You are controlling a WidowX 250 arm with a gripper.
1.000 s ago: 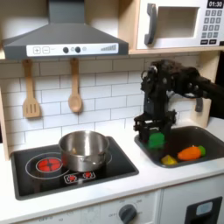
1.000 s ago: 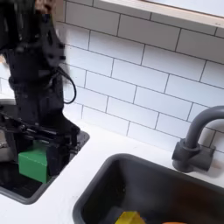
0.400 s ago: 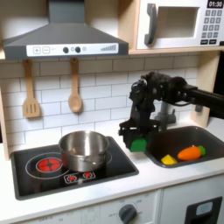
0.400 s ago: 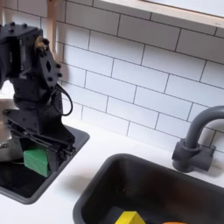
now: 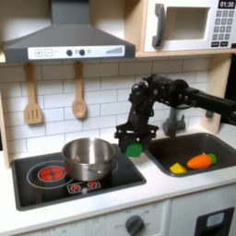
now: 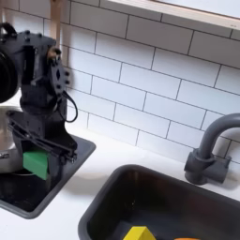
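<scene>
My gripper (image 5: 132, 146) is shut on a small green block (image 5: 135, 148) and holds it just above the right edge of the black stovetop (image 5: 55, 180). A metal pot (image 5: 88, 158) stands on the stovetop a little to the left of the gripper in the first exterior view. In the second exterior view the gripper (image 6: 37, 157) carries the green block (image 6: 35, 161) over the stovetop (image 6: 37, 195), close to the pot (image 6: 9, 131) at the left edge. The black arm (image 5: 180, 92) reaches in from the first exterior view's right.
A dark sink (image 5: 221, 149) sits right of the stove and holds an orange carrot (image 5: 200, 160) and a yellow piece (image 5: 177, 168). A grey faucet (image 6: 208, 148) stands behind the sink. Wooden utensils (image 5: 78, 92) hang on the tiled wall.
The gripper has carried the green block leftward, from over the sink's left edge to above the stovetop's right edge near the pot.
</scene>
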